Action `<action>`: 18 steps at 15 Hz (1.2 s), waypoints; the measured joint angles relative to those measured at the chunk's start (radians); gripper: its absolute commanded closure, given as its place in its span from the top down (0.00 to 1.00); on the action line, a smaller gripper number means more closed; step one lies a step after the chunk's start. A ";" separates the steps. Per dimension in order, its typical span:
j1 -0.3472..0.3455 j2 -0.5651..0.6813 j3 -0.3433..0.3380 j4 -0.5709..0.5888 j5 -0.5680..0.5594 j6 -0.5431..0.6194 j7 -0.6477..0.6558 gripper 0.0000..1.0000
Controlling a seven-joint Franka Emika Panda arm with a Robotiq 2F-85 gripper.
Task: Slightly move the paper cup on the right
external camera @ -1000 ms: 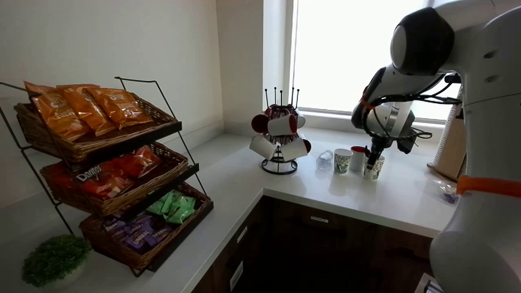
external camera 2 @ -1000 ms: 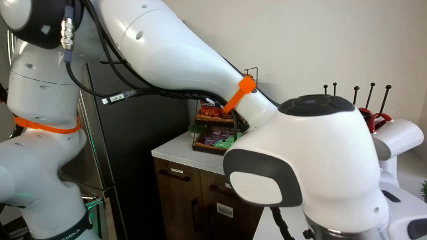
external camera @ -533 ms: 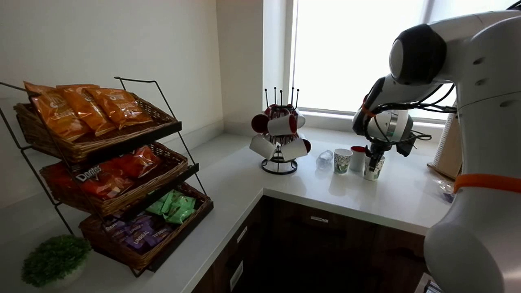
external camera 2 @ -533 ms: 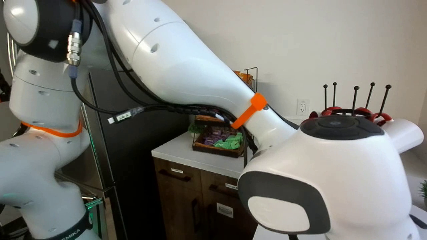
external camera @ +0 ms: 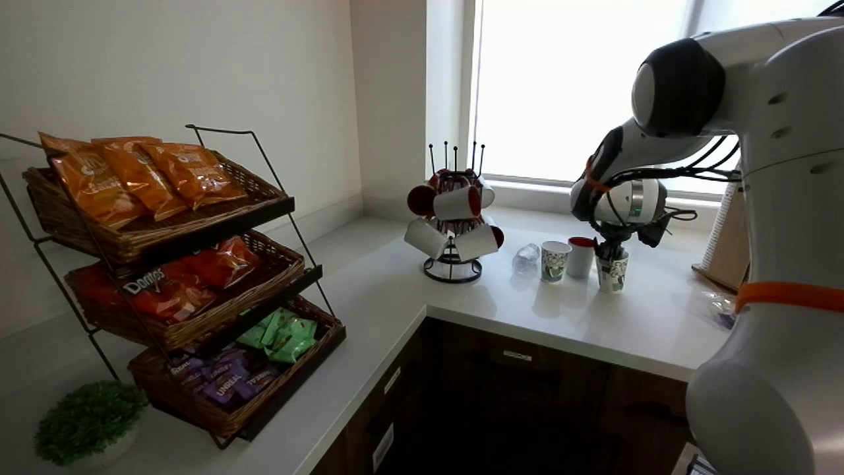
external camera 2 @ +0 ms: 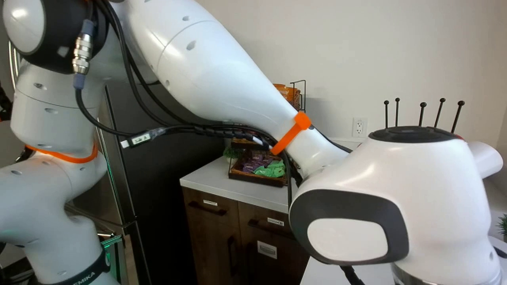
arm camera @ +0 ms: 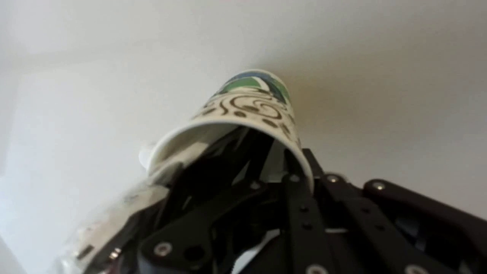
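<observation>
The paper cup on the right [external camera: 613,276], white with a green and dark print, stands on the white counter in an exterior view. My gripper [external camera: 612,249] comes down on its top from above. Up close in the wrist view, the paper cup [arm camera: 251,102] shows its swirl pattern and pale rim. My gripper [arm camera: 304,163] is shut on the cup's wall, one finger inside the mouth and the other outside. Dark shapes fill part of the cup's mouth; they are part of my gripper. The arm [external camera 2: 380,198] hides the cup in an exterior view.
Left of the held cup stand a white mug with red inside [external camera: 580,257], another patterned paper cup [external camera: 554,262] and a crumpled clear plastic piece [external camera: 526,260]. A mug rack [external camera: 456,203] is further left. The counter's front edge [external camera: 567,346] runs nearby.
In an exterior view the fingers have swung upright over the cup and closed on its wall. The cup has shifted slightly to the right there. The neighbouring cups have stayed put.
</observation>
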 measured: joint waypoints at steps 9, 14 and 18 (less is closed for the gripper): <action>0.001 -0.148 0.079 -0.058 -0.016 -0.139 0.004 0.01; 0.010 -0.262 0.132 -0.153 0.117 -0.209 -0.111 0.01; 0.041 -0.334 0.135 -0.248 0.220 -0.226 -0.261 0.01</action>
